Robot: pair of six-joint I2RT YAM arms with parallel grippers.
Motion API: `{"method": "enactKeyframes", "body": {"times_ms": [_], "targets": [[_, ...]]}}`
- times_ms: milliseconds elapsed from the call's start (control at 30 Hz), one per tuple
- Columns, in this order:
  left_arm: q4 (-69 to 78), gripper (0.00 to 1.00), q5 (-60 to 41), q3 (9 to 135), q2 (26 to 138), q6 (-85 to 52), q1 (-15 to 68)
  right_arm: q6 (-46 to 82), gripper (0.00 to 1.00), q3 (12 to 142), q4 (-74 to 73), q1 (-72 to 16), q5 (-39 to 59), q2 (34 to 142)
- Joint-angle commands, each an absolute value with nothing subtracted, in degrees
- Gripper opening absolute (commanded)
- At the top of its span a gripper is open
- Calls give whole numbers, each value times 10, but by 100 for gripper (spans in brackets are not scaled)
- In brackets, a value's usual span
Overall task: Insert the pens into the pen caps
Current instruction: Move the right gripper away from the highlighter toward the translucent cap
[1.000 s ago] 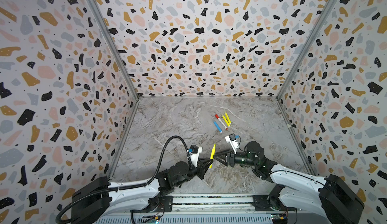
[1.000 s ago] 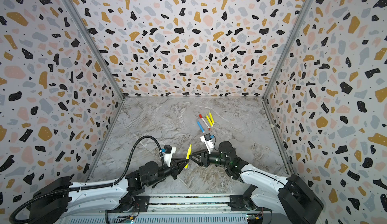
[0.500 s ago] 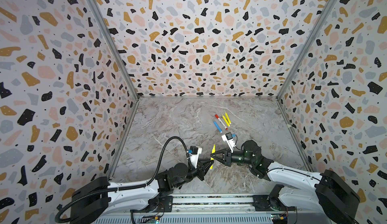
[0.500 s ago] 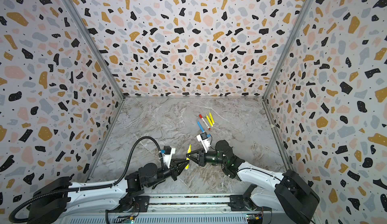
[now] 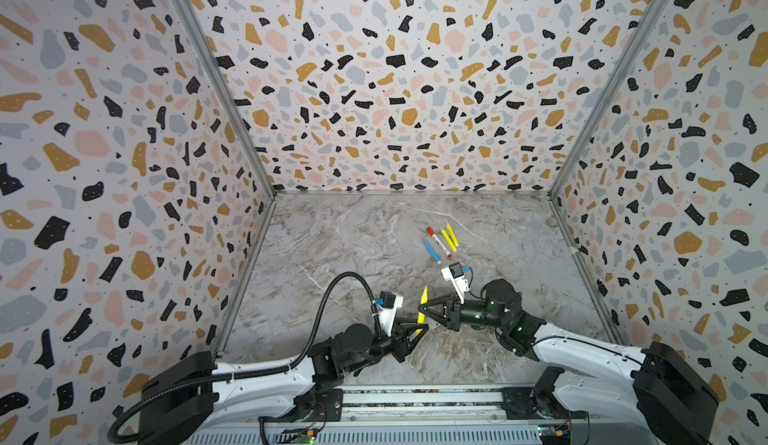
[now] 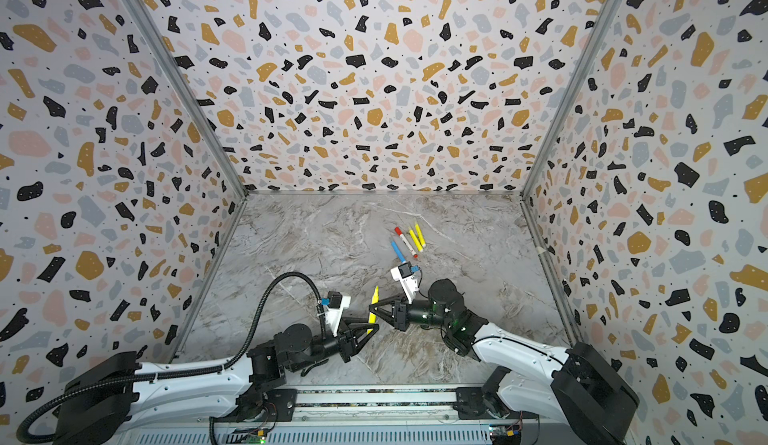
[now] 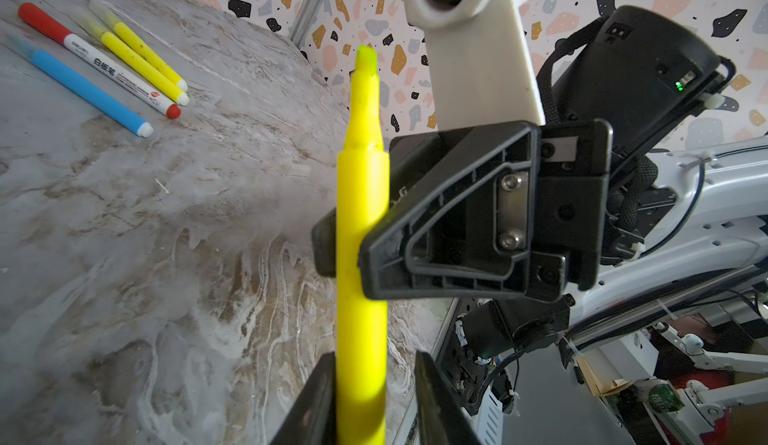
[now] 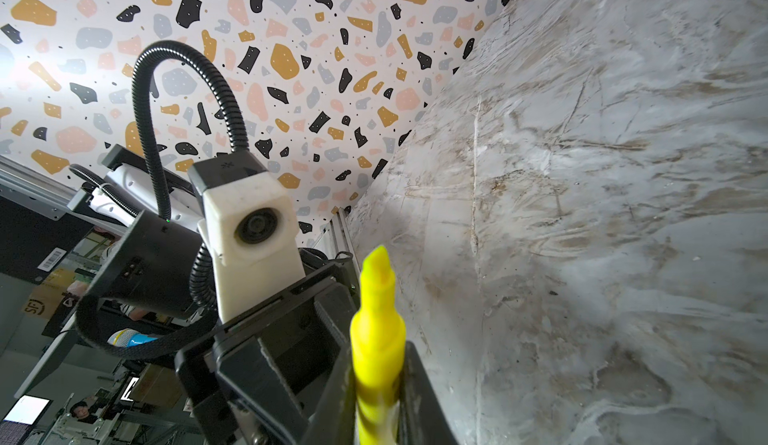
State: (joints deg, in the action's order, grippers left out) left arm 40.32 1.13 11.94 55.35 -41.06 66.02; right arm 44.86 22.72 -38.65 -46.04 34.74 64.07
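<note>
Marbled tabletop [image 5: 332, 256] lies before you. Your left gripper [image 5: 422, 330] sits slightly parted round the tail of a yellow highlighter [image 5: 424, 295] — a gap shows on one side — while your right gripper [image 5: 420, 309] clamps its barrel. Behind them, well clear: blue pen [image 5: 432, 252], red-ended white marker [image 5: 439, 242], two yellow highlighters [image 5: 449, 240].

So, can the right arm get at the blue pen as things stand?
Probably not yet: the right claw is shut on a yellow pen. The blue pen itself lies uncovered on the table, nothing across the way.
</note>
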Motion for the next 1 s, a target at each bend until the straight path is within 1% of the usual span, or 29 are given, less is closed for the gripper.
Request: {"method": "enactKeyframes", "body": {"times_ms": [0,133,233,367,467,500,567,600,633,667,733,800,967], "targets": [[418,30,1,138,546,-410,663,439,13,234,-402,-463,350,635],[417,25,0,142,551,-410,663,438,12,233,-405,-467,352,638],[423,19,2,142,555,-411,663,439,12,233,-409,-470,353,639],[433,8,12,138,554,-417,663,437,12,233,-410,-474,358,639],[432,1,22,133,545,-420,663,436,14,229,-409,-475,357,633],[431,0,25,132,543,-420,663,435,19,229,-406,-475,357,631],[424,0,33,129,537,-421,663,426,33,231,-390,-474,351,621],[416,0,38,130,535,-420,663,418,42,235,-372,-474,342,613],[405,0,44,131,532,-419,663,405,49,243,-339,-471,327,602],[395,0,49,132,531,-417,663,386,53,256,-292,-469,302,588],[377,0,58,132,527,-415,663,351,56,288,-188,-463,245,564],[367,0,64,129,522,-414,663,324,58,316,-102,-438,212,549],[357,0,76,117,519,-412,662,289,61,358,34,-319,171,542]]}}
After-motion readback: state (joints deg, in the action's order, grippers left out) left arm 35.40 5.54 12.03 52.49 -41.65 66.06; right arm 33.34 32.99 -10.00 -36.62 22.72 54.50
